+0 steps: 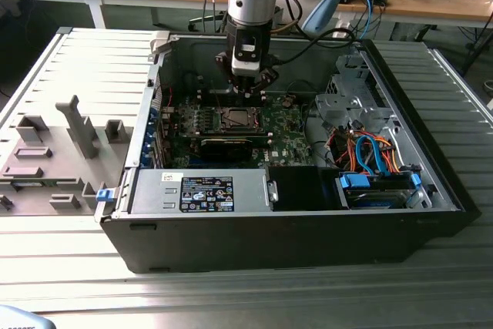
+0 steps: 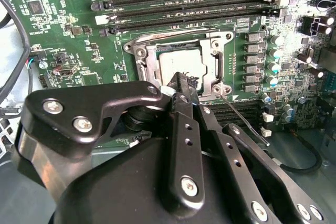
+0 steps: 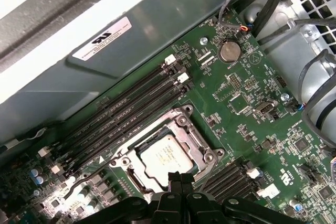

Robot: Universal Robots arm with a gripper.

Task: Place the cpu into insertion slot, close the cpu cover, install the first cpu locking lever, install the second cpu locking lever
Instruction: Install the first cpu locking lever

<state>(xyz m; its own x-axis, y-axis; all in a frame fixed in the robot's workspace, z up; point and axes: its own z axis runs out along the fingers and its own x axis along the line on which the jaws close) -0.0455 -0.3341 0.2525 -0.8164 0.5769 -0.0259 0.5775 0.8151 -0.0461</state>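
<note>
Open computer case [image 1: 308, 221] lying on the desk [image 1: 231, 298], green motherboard [image 1: 285, 125] at about 11 o'clock inside. Cpu cover [image 3: 202, 145] shut down over the insertion slot [image 2: 149, 64], with the cpu [image 3: 167, 156] seated in the middle. Tool [image 2: 178, 80] hanging right over the socket's edge, fingers pressed together, pinching nothing. Thin locking lever [image 2: 244, 116] sticking out beside the socket.

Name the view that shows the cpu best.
The first wrist view: the cpu sits in plain sight inside its metal frame. The second wrist view has it partly behind the gripper; the exterior view shows it small, below the arm.
</note>
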